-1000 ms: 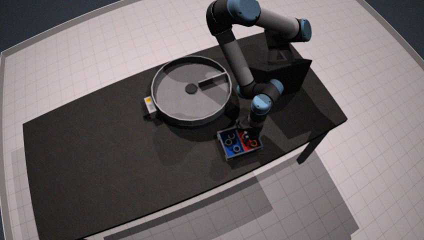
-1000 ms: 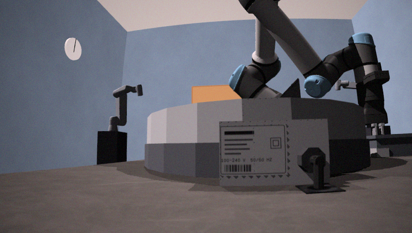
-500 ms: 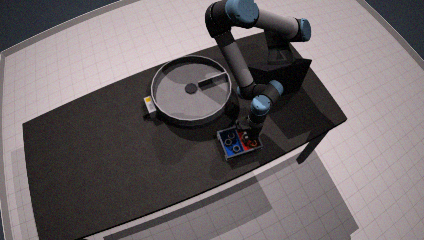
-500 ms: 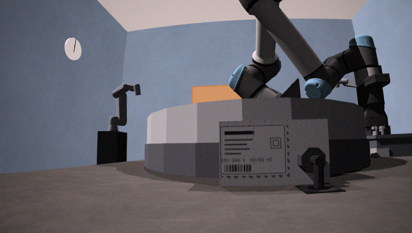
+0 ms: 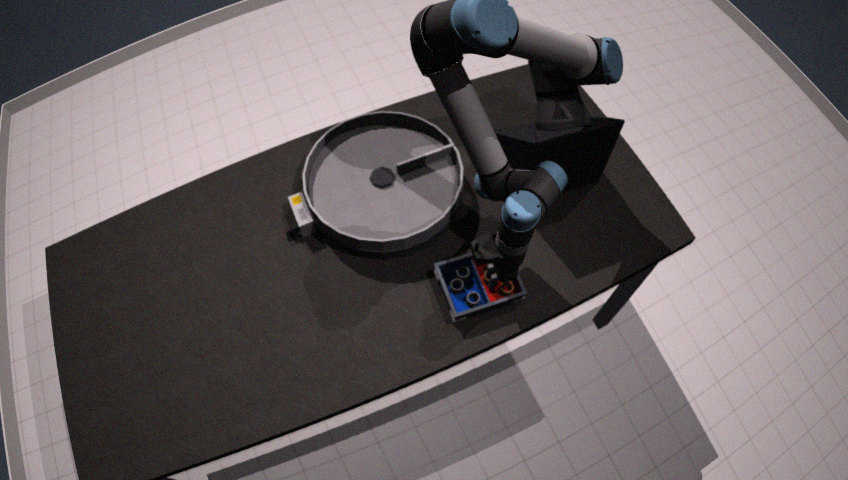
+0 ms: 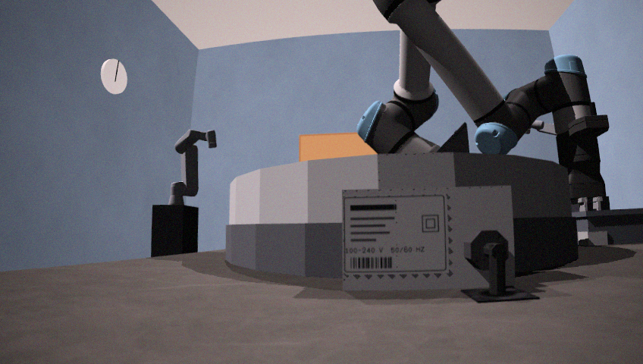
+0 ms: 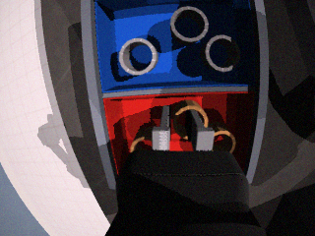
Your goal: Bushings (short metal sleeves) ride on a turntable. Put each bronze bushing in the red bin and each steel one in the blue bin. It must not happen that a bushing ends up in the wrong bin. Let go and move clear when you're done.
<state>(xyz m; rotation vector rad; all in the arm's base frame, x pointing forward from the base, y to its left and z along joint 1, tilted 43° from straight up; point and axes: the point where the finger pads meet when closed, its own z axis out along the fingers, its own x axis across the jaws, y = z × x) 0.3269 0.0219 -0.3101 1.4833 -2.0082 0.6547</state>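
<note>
"Bushings (image 5: 466, 298) (image 7: 122, 56) are seen where?"

"Three steel ones are held in the blue bin (image 5: 464, 303) (image 7: 110, 44), set apart. Three bronze ones are seen in the red bin (image 5: 492, 295) (image 7: 120, 110), next to it across a grey divider (image 7: 172, 89)."

"And the fingers (image 5: 492, 272) (image 6: 590, 203)?"

"Spread part way, over the red bin. Part of the middle bronze bushing (image 7: 190, 105) is seen between them, but it isn't pinched. Whether it is touched by either finger can't be told."

"The other two bronze ones?"

"One is seen off to each side of the fingers, both partly hidden by the gripper's dark body (image 7: 182, 182)."

"Farther out?"

"The turntable (image 5: 357, 208) (image 6: 279, 193) is set on the tabletop (image 5: 208, 297) (image 6: 180, 315) near the bins, its disc partly shaded. A pale box (image 5: 301, 215) (image 6: 478, 202) is placed by its rim, with a label turned outward."
</note>
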